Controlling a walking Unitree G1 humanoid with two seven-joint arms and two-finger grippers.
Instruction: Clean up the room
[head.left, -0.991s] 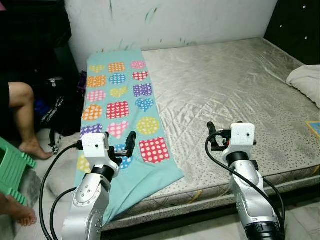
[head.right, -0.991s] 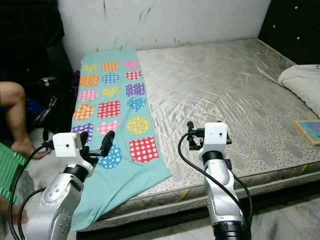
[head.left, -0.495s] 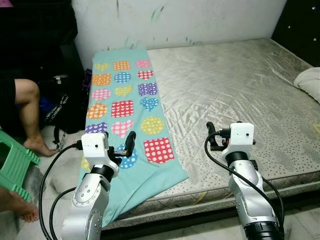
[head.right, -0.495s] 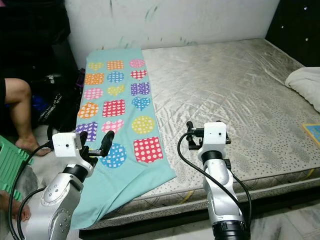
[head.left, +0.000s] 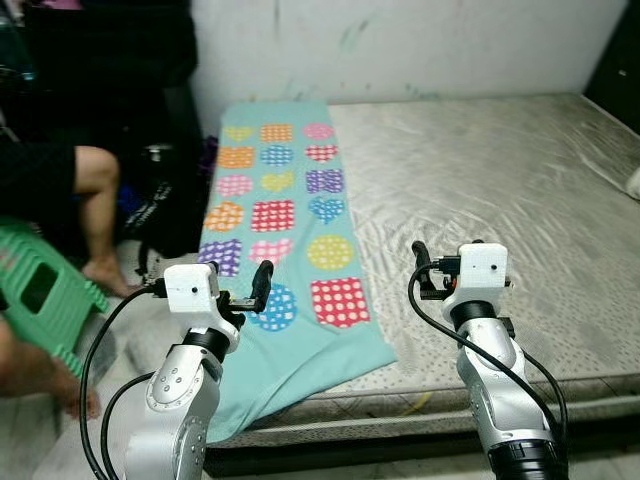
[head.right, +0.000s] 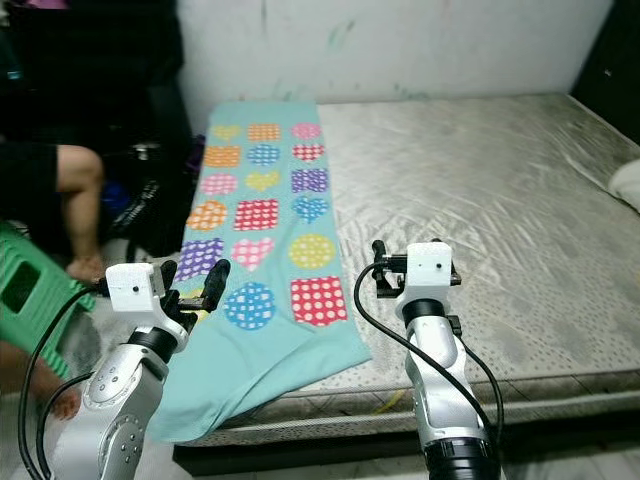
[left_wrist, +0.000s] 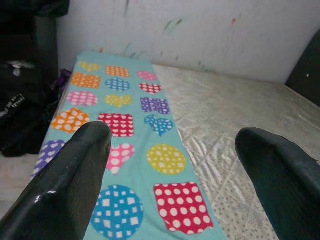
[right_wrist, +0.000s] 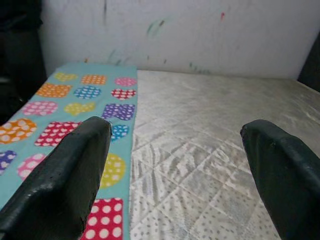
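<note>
A teal blanket (head.left: 285, 225) printed with dotted hearts, circles and squares lies along the left side of a bare grey mattress (head.left: 500, 190), its near end hanging over the mattress's front edge. My left gripper (head.right: 193, 272) is raised in front of the blanket's near left corner, open, with nothing between its fingers (left_wrist: 75, 170). My right gripper (head.left: 435, 262) hovers over the mattress's front edge, to the right of the blanket, also open and holding nothing. The right wrist view shows its fingers (right_wrist: 70, 175) apart over the mattress (right_wrist: 200, 165).
A person sits at the left with a bare leg (head.left: 95, 205) by a green plastic stool (head.left: 40, 295). Black bags (head.left: 155, 215) lie on the floor between the person and the bed. A white pillow (head.right: 625, 185) shows at the far right. A marked white wall (head.left: 400, 45) stands behind.
The whole picture has slid to the right, so the camera has turned left; more of the person and stool shows, less of the pillow. Both arms keep their pose.
</note>
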